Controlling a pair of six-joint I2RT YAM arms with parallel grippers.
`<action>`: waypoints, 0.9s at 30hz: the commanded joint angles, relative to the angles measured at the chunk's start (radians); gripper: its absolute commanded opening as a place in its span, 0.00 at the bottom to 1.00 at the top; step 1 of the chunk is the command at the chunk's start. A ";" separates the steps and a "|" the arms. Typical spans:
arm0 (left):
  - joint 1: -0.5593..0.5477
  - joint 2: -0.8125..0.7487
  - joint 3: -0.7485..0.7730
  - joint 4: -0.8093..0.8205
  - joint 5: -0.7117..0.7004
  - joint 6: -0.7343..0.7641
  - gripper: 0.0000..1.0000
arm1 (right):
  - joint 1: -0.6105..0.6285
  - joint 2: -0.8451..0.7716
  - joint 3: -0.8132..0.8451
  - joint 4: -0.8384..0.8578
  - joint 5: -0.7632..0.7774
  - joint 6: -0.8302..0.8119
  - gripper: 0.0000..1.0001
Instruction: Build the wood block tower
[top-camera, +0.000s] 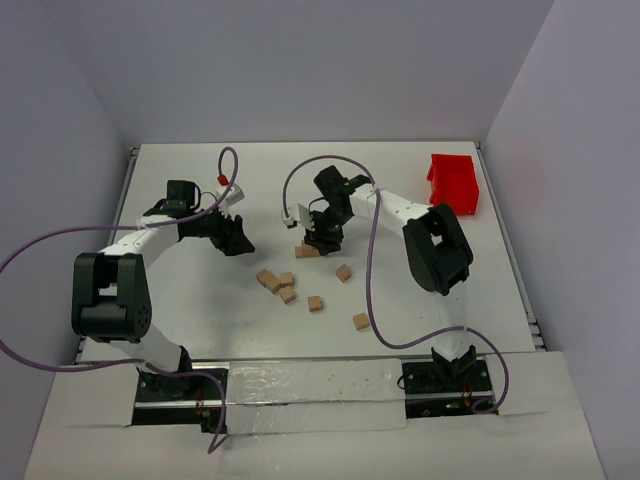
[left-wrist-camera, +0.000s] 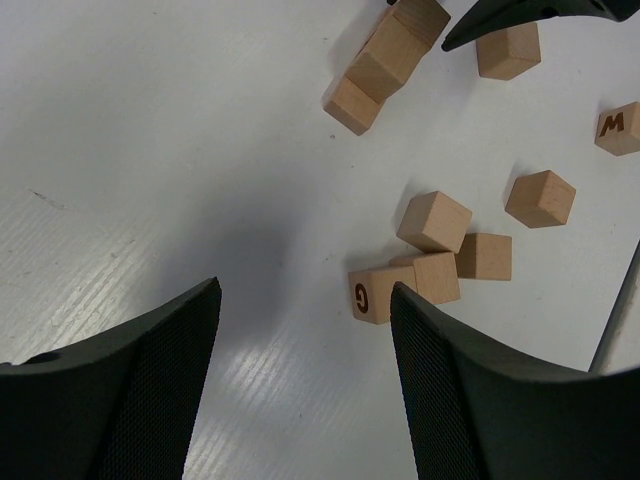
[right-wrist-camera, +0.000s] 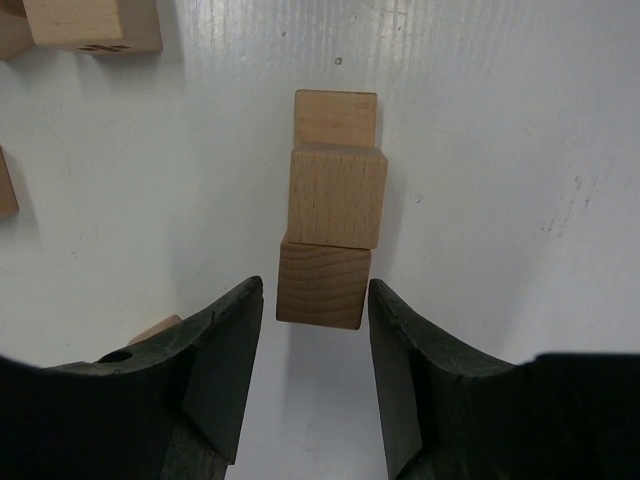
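At the centre of the right wrist view, the right hand (right-wrist-camera: 315, 295) stands narrow around the nearest wood block (right-wrist-camera: 320, 275), a sliver of gap showing. The tower (right-wrist-camera: 337, 195) runs straight away from it as a row. The left hand (left-wrist-camera: 307, 300) hangs wide, empty, farther off.

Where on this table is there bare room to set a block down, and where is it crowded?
Free: the far strip left of the bin; the near patch between the left arm and the loose blocks. Crowded: mid-table, around the right gripper and stack.
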 joint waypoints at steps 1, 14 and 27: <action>0.008 0.009 0.001 0.036 0.046 0.004 0.75 | 0.009 0.009 0.050 -0.015 0.001 -0.012 0.53; 0.008 0.011 0.000 0.040 0.048 0.007 0.75 | 0.010 0.016 0.061 -0.024 0.006 -0.026 0.48; 0.008 0.020 0.003 0.037 0.047 0.009 0.75 | 0.014 0.022 0.066 -0.024 0.014 -0.029 0.47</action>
